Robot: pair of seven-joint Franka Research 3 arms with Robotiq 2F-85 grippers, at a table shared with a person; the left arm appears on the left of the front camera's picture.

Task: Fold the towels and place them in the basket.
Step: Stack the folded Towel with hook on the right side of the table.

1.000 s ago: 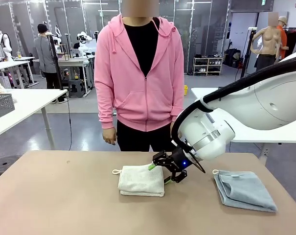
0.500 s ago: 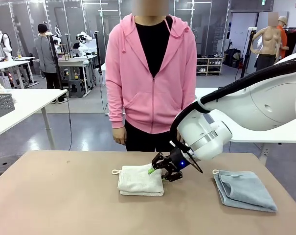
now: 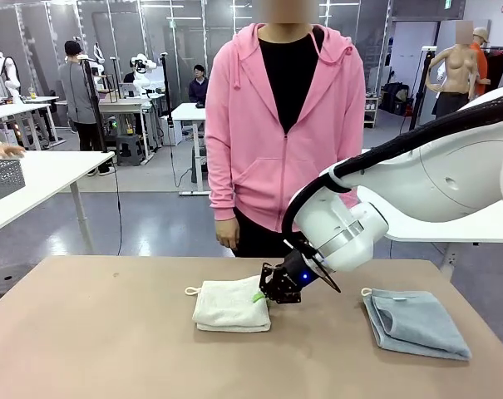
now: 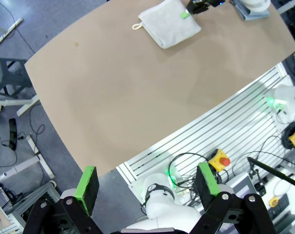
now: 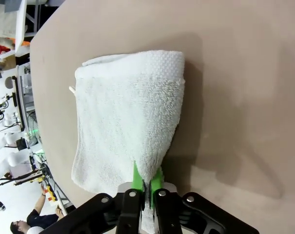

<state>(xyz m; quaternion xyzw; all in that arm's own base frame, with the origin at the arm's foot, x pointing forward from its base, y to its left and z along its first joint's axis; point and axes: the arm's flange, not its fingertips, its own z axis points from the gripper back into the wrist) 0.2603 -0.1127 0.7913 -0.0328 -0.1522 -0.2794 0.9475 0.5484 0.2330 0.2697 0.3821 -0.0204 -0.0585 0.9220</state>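
Right gripper point(image 3: 266, 293) pinched shut on folded cream-white terry towel point(image 3: 230, 305) edge on tan desk point(image 3: 110, 341); left gripper point(image 4: 147, 187) wide open, empty; folded light blue towel point(image 3: 417, 322) well apart.

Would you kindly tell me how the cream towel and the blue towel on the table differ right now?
The cream towel lies near the table's middle, while the blue towel lies toward the robot's right. The right claw is shut on the cream towel's edge, whereas nothing touches the blue towel. Both are folded terry towels with a small loop at one corner.
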